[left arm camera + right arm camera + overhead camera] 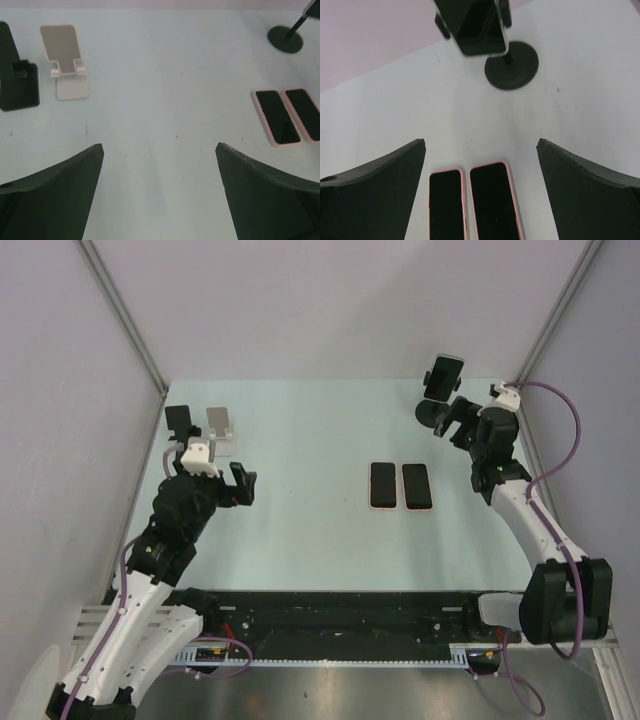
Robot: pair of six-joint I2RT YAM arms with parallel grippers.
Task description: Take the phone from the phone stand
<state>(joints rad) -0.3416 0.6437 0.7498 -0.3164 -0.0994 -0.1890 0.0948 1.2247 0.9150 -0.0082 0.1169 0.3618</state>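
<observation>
The phone (445,373) is sitting in the phone stand (431,414) at the far right of the table (300,540), held up off the surface on a thin stem above the stand's round black base. You are seeing it in the right wrist view as a dark slab tilted over that base, with nothing gripping it.

Your right arm is reaching toward the far right corner, and its gripper (481,145) is hanging wide open just near of the stand. Both fingers (380,180) are standing apart with only bare table and two flat phones showing between them, touching nothing.

Your left arm is sitting over the left side of the table, and its gripper (160,147) is spread just as wide, holding nothing, with empty surface between the jaws.

At the far left, a black stand (17,75) and a white stand (67,60) are standing side by side, both unloaded.

Near the middle, a pink-edged phone (383,485) and its twin (416,487) are lying face up, just beside each other, well apart from either gripper.
</observation>
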